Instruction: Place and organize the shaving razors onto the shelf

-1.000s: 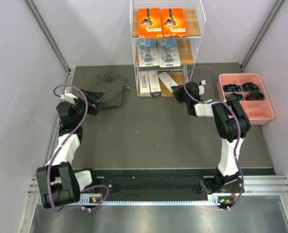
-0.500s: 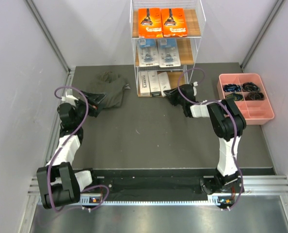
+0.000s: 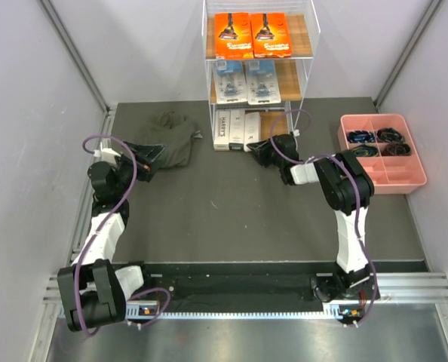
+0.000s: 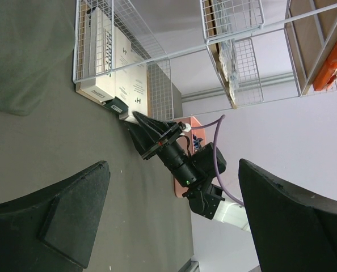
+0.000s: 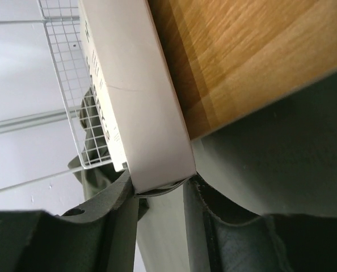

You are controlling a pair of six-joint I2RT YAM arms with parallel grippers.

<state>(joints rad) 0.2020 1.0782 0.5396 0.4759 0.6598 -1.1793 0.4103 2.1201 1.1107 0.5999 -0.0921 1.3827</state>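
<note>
Swung round since a second ago, the slim white box [image 5: 135, 102] no longer lies askew with its far end towards 11 o'clock. It now runs close to 12-to-6 on the bottom tier, and the right arm has slid towards 9 o'clock with it.

At 9 o'clock of the table, the left gripper [image 3: 150, 157] hovers with its jaws spread wide and nothing between them, just beside the green cloth [image 3: 171, 134]. It is well apart from the shelf [image 3: 302, 34].

At 12 o'clock the shelf carries two orange boxes [image 3: 253, 35] on top and two blister packs [image 3: 245, 81] on the middle tier. Two white boxes [image 3: 230, 130] sit at the 9 o'clock end of the bottom tier, and the third lies right beside them.

The right gripper [image 3: 259, 146] pinches that third box by its near end, its fingers [image 5: 120, 218] on either side. The box reaches away from the jaws towards 12 o'clock, long axis in line with the gripper. The right arm is plainly the nearer one. The box probably needs only a short push towards 12 o'clock before release, since its near end looks to overhang the tier's edge.

The pink tray [image 3: 405, 183] sits at 3 o'clock.
</note>
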